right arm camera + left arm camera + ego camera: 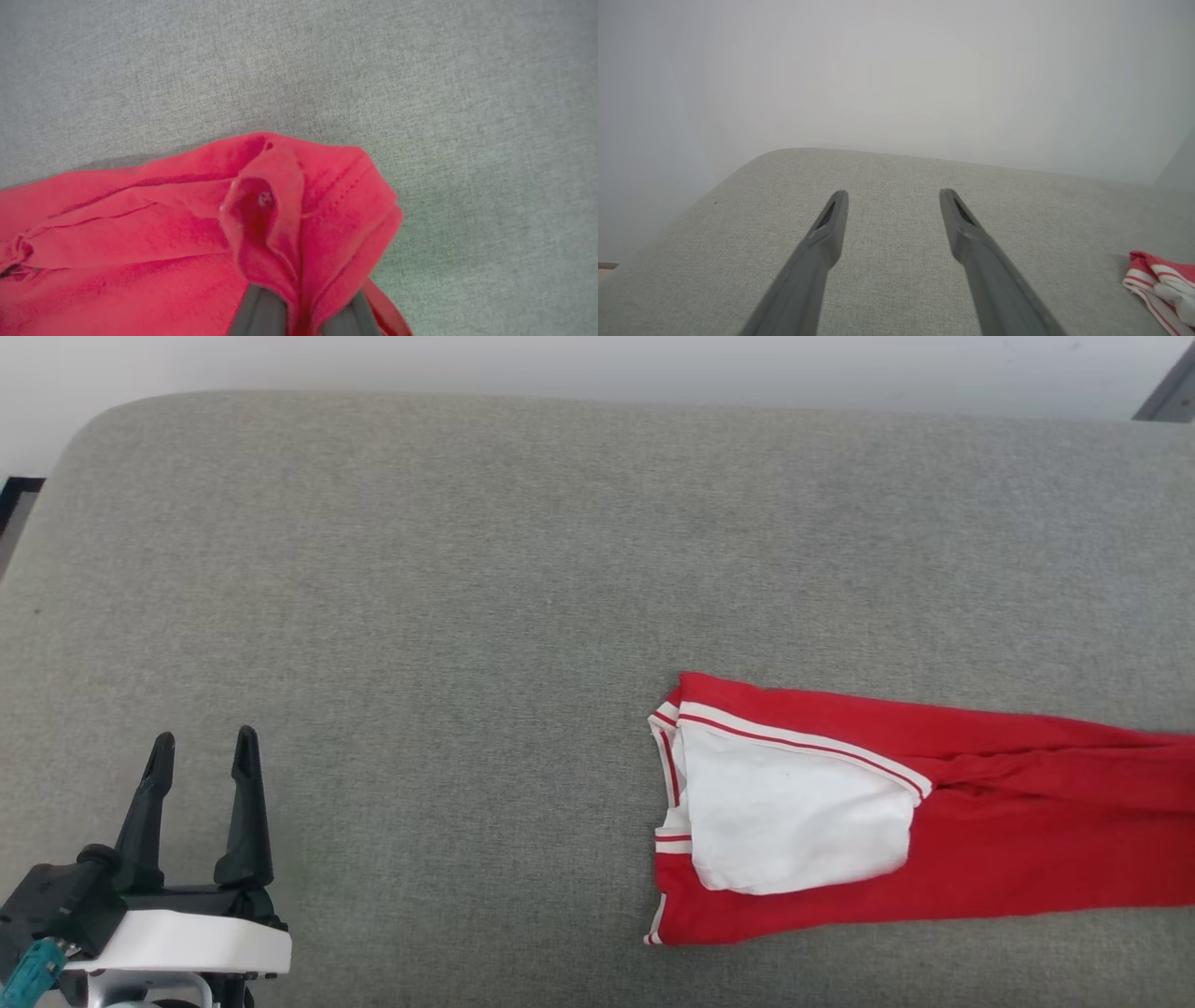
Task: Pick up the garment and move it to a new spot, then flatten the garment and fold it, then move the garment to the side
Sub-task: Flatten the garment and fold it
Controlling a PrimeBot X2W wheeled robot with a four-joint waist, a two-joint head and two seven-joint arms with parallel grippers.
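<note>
Entry: red jersey shirt (934, 840), white short sleeve with red-and-white striped trim uppermost, laid out as a long narrow band on the grey fabric-covered counter (467, 569). Long axis: crosswise to the way the left fingers (247, 812) point, from the sleeve end nearest them out past the right edge of the head view. Location from the left fingers: off to their right and slightly ahead, well apart, with bare counter between; in the left wrist view, only the striped sleeve end of the jersey shirt (1162, 280) at the far right, beyond the outer finger. State of the left fingers (822, 247): spread wide, empty, well above the counter, touching no cloth. State of the right fingers (259, 315): closed on a bunched fold of plain red cloth at one end of the jersey shirt (140, 233), fabric draped over and around both tips, the rest trailing away to their left in the right wrist view. Lettering and number: none on the upward face. Nearer arm: the right, already gripping; the left at a distance from the free sleeve end. Judged step: moving of the lengthwise-doubled shirt's held end by the right arm alone, though whether toward a new spot, to the side or back over the rest cannot be told. Judged need for any move by the left arm: none. Judged risk: folded cloth slipping open or bunching.
</note>
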